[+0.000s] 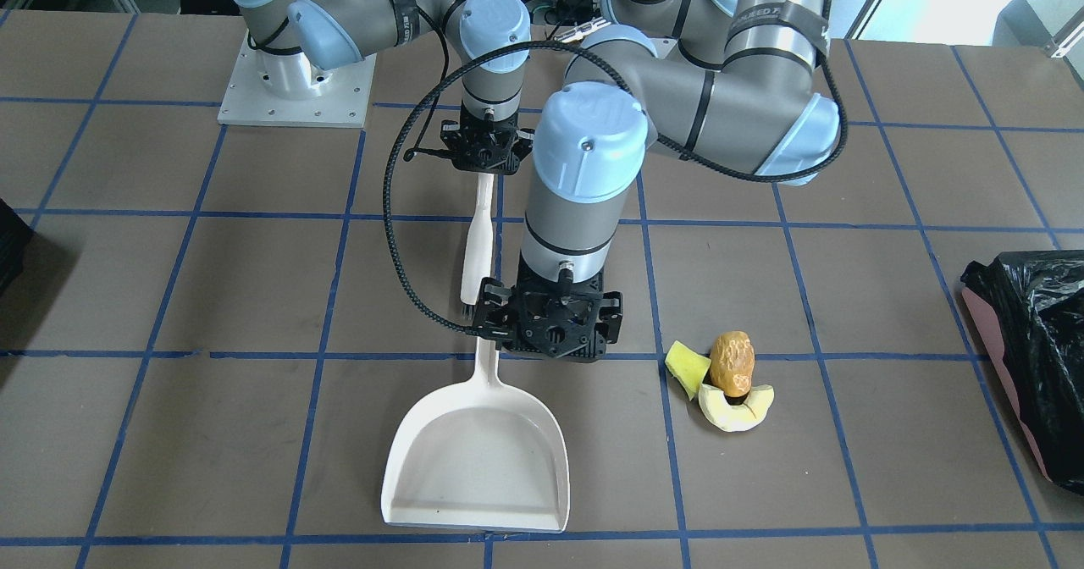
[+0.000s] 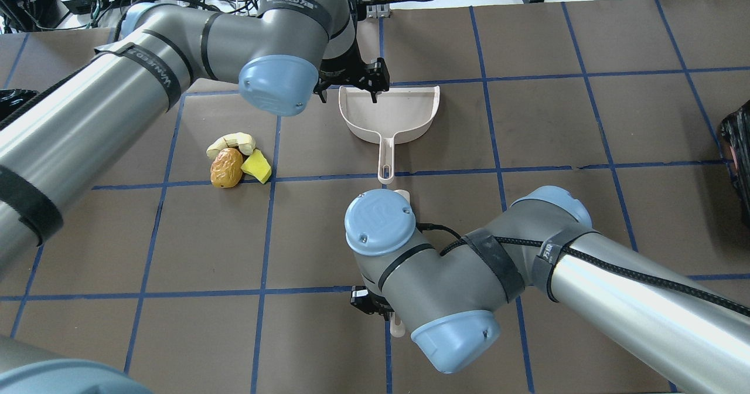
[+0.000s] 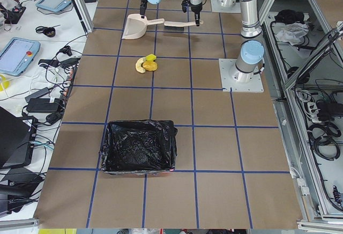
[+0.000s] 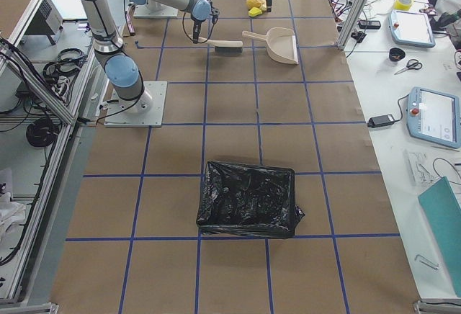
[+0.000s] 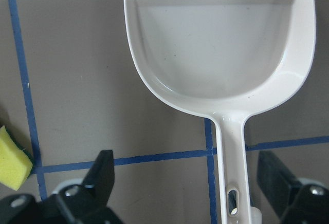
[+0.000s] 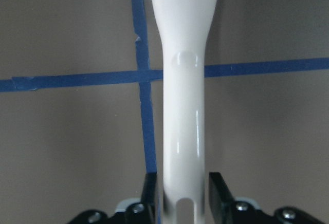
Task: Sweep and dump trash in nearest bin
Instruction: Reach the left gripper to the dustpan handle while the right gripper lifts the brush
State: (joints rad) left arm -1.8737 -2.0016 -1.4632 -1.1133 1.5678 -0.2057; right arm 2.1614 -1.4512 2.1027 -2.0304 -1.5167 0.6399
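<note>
The trash lies in one heap on the table: a brown lump (image 1: 732,364), a yellow-green wedge (image 1: 688,367) and a pale rind slice (image 1: 735,406). The cream dustpan (image 1: 474,459) lies flat beside it. My left gripper (image 5: 187,162) is open, its fingers apart on either side of the dustpan handle (image 5: 231,147), above it. My right gripper (image 6: 181,183) is closing on the white brush handle (image 6: 185,80), and the brush (image 1: 477,243) lies behind the dustpan. The black-lined pink bin (image 1: 1029,340) stands at the table's end on my left.
A second black-lined bin (image 4: 248,199) stands toward the table's other end, on my right. The right arm's base plate (image 1: 296,86) is bolted to the table behind the brush. Blue tape lines grid the brown table (image 1: 847,298).
</note>
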